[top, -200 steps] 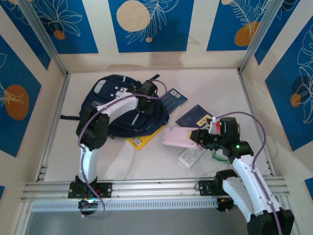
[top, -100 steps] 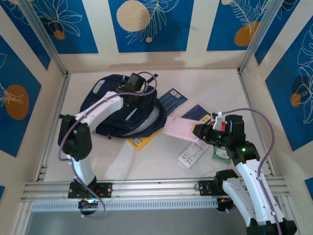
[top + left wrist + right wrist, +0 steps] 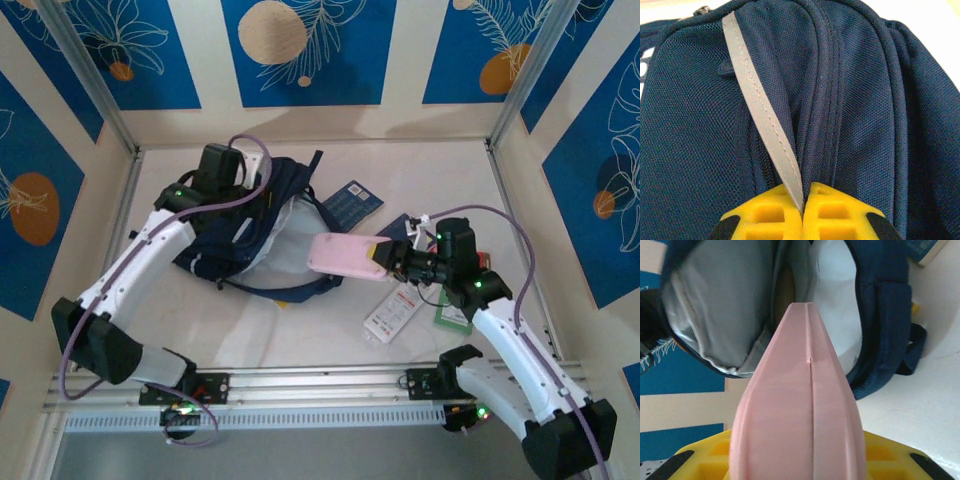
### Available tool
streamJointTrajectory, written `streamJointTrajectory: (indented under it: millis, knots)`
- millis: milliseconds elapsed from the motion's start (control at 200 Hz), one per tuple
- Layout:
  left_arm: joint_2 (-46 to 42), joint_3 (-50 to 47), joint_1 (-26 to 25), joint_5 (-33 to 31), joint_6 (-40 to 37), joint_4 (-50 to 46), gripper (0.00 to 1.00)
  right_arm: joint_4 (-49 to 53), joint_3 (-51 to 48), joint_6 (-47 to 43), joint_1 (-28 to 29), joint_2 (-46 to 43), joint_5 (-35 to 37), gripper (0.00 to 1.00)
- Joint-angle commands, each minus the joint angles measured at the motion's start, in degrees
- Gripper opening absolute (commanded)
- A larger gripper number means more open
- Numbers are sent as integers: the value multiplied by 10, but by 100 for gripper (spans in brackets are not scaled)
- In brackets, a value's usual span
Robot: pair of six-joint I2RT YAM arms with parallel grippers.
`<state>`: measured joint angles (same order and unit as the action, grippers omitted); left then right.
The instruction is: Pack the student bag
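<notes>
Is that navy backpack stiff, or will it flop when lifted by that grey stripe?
Probably floppy: the navy backpack sags and gapes open, lining showing. The left gripper pinches only its reflective stripe, so it would likely dangle and swing, not hold shape.

student bag (image 3: 218,256) left, case (image 3: 340,255) beside, perhaps touching

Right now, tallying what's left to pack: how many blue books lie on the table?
2: one blue book beside the student bag, another partly behind the pink case. Others may be hidden.
</notes>
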<state>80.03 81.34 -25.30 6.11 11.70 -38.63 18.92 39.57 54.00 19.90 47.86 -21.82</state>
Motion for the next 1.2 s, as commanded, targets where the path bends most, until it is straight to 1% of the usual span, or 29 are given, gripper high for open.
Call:
streamJointTrajectory:
  millis: [0, 110, 190, 335, 425, 510, 605, 695, 805, 890, 930, 1040, 1120, 1195]
  knots:
    - [-31, 21, 12, 27, 10, 48, 0, -62, 31, 27, 32, 21, 32, 31]
    - [-33, 44, 13, 14, 14, 32, 0, -107, 38, 51, 64, 63, 56, 30]
    - [-34, 61, 14, 3, 14, 21, 0, -131, 59, 48, 94, 101, 76, 31]
    - [-42, 77, 16, 13, 27, 22, 0, -154, 111, 45, 137, 180, 111, 31]
    - [-43, 90, 17, 24, 33, 21, 0, -195, 127, 68, 146, 229, 119, 31]
    - [-48, 96, 17, 17, 30, 18, 0, -239, 143, 86, 153, 274, 127, 31]
    - [-58, 93, 17, 8, 14, 18, 0, -247, 185, 65, 159, 326, 128, 32]
    - [-63, 93, 18, 14, 8, 18, 0, -266, 214, 61, 166, 372, 142, 33]
    - [-65, 86, 17, 27, 12, 28, 0, -309, 254, 63, 178, 440, 153, 35]
    - [-64, 82, 17, 36, 16, 37, 0, -369, 290, 81, 186, 504, 140, 38]
    - [-64, 82, 17, 37, 17, 40, 0, -382, 314, 91, 190, 536, 136, 39]
    - [-63, 82, 17, 44, 24, 48, 0, -363, 405, 103, 205, 623, 144, 41]
    - [-63, 80, 17, 51, 34, 59, 0, -304, 482, 103, 218, 685, 172, 41]
    - [-63, 74, 17, 50, 44, 77, 0, -216, 557, 101, 232, 739, 217, 43]
